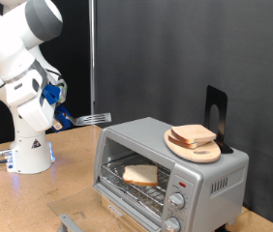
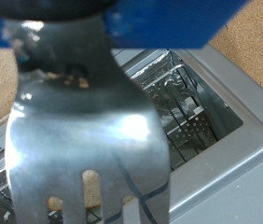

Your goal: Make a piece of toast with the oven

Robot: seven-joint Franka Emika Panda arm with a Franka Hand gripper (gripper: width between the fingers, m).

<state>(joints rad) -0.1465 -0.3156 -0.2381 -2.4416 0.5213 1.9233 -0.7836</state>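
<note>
One pale piece of toast (image 1: pixel 140 174) on the open oven (image 1: pixel 209 182) rack, end effector (image 1: pixel 63 120) grasping a spatula (image 1: pixel 96 119).

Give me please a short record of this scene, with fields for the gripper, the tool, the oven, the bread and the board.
gripper: beside the robot base, at the exterior view's left of the oven, holding a metal spatula
oven: door open, two knobs at its front
piece of toast: lying on the wire rack inside the oven
other bread slices: stacked on a round wooden board on the oven's roof
</note>
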